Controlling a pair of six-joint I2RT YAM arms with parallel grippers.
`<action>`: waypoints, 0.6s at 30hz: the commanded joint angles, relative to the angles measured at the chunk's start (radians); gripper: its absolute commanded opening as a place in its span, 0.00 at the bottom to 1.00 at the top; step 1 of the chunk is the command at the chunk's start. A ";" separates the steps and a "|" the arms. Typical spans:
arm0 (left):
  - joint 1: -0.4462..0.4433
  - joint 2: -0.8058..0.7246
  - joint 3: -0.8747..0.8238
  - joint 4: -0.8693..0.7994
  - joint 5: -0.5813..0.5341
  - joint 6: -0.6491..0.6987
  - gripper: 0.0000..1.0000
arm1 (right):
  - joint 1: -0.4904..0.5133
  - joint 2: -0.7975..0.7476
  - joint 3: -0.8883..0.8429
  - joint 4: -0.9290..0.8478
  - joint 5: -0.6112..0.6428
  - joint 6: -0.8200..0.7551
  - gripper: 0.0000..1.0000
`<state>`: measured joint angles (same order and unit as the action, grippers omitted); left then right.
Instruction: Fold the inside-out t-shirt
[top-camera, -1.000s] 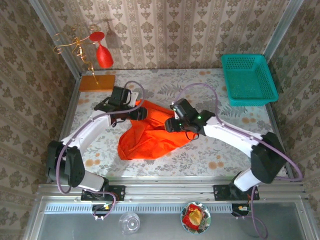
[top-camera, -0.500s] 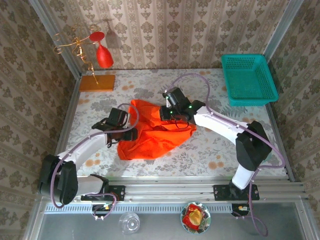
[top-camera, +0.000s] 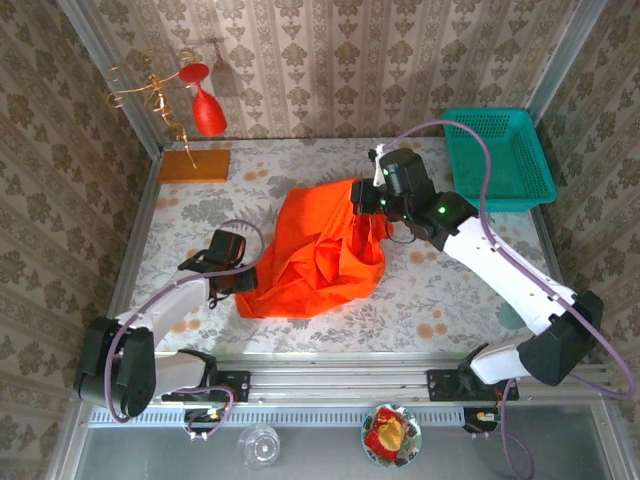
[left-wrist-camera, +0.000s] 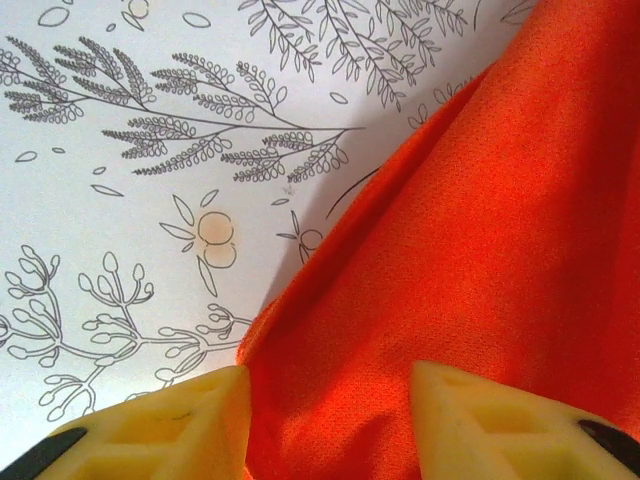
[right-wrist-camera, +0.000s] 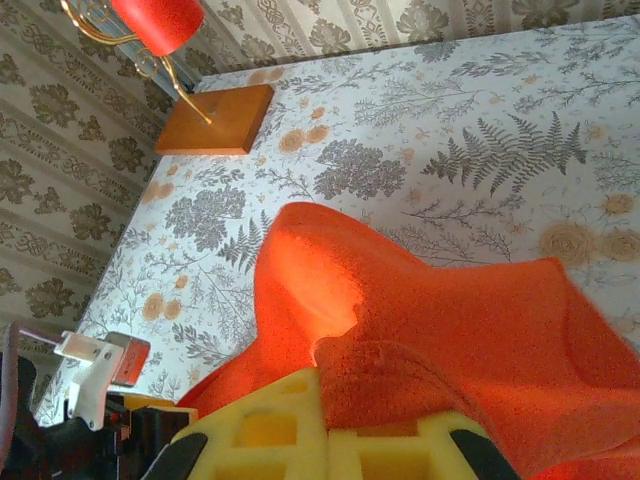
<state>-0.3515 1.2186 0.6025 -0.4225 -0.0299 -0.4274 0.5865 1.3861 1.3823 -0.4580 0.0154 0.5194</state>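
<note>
With the right tool (top-camera: 365, 197) clenched on a bunch of the wrinkly bright orange-red cloth t-shirt (top-camera: 320, 255), tenting it over the flower-patterned counter (top-camera: 450, 290), and the left tool (left-wrist-camera: 330, 410) released astride its hem, I'd fear the cloth dragging into a heap.

One wrinkled orange-red cloth t-shirt (top-camera: 320, 255), one teal plastic mesh basket (top-camera: 500, 160), one flat orange-brown rectangular board (top-camera: 194, 165), one glossy red wine glass (top-camera: 208, 112). Two claws, the left claw (left-wrist-camera: 330, 420) and the right claw (right-wrist-camera: 325, 440). Below the floral bench (top-camera: 450, 290), one clear drinking glass (top-camera: 260, 445) and one small bowl (top-camera: 391, 432).
</note>
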 joint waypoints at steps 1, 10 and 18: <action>0.010 0.020 -0.003 0.004 0.004 -0.011 0.46 | -0.014 -0.056 -0.018 -0.039 0.041 -0.019 0.00; 0.034 0.061 0.018 -0.022 -0.019 -0.032 0.51 | -0.033 -0.100 -0.027 -0.045 0.047 -0.032 0.00; 0.036 0.033 0.020 -0.036 -0.039 -0.046 0.57 | -0.043 -0.121 -0.051 -0.037 0.047 -0.030 0.00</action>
<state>-0.3237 1.2743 0.6037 -0.4244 -0.0406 -0.4507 0.5529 1.3006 1.3415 -0.4984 0.0418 0.5011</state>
